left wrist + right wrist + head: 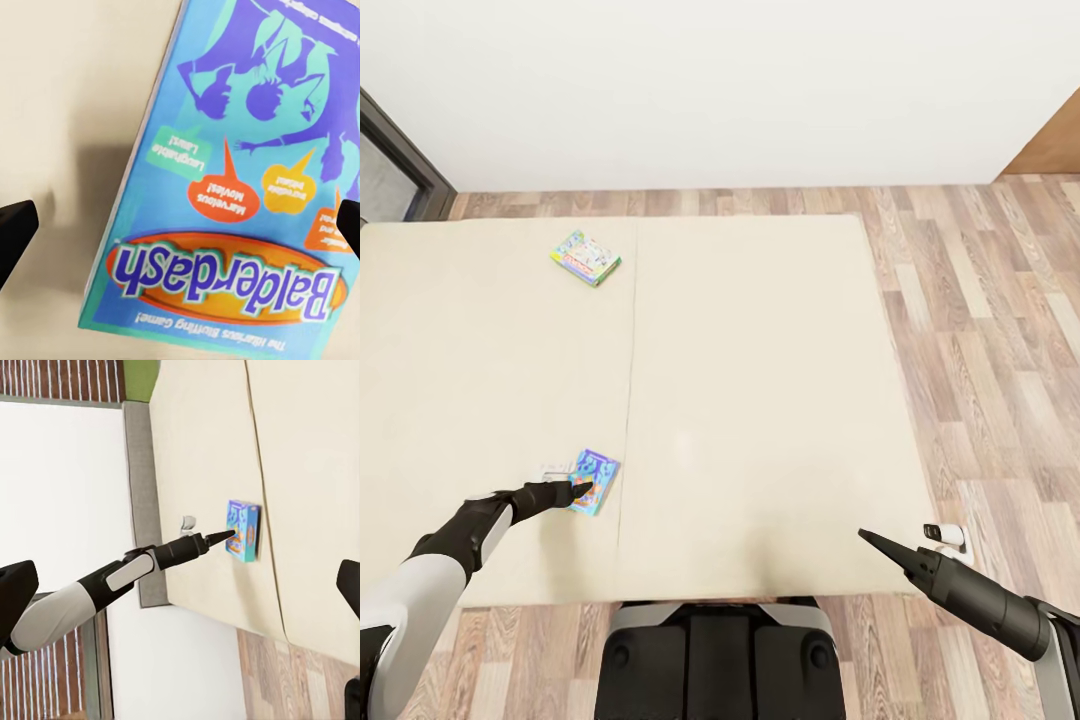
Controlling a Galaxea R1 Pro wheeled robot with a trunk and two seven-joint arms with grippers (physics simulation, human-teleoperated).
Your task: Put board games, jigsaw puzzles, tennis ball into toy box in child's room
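The blue Balderdash board game (595, 481) lies flat on the bed (760, 400), near its front edge. The left end effector (582, 489) hovers over it, fingers spread wide, holding nothing. The pale green board game (586, 257) lies farther back on the bed. The right end effector (872, 541) hangs past the bed's front corner; its opening cannot be told.

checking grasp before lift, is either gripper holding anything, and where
Nothing is held. The left gripper is open, fingers either side of the blue board game on the bed. The right gripper is open and empty.
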